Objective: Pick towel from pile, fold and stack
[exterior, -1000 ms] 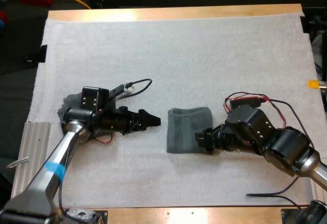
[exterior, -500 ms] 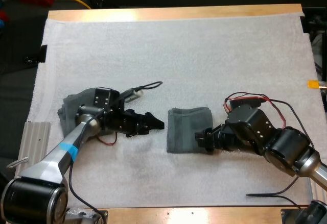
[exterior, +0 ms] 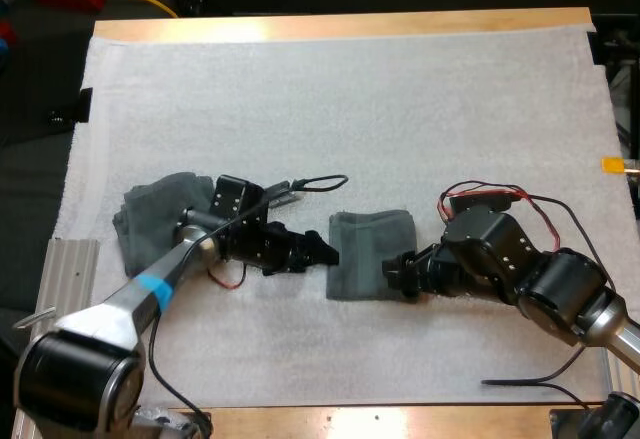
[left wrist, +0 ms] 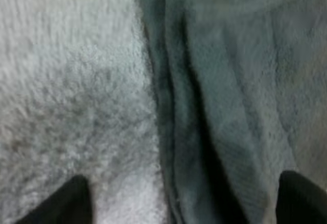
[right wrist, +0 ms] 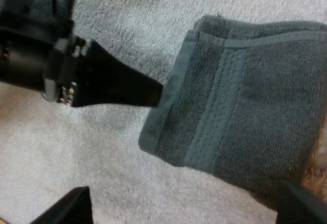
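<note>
Grey-green folded towel [exterior: 368,249] between open left tool [exterior: 328,252] and open right tool [exterior: 393,272].

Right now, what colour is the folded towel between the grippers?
The folded towel is dark grey-green; right wrist view shows it best.

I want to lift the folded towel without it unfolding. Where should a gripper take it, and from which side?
The folded towel lies flat, so only an edge can be pinched. Probably best is its left edge, coming in low from the left, where the left gripper sits open; the layers stand apart there, so one pinch must catch them all.
</note>
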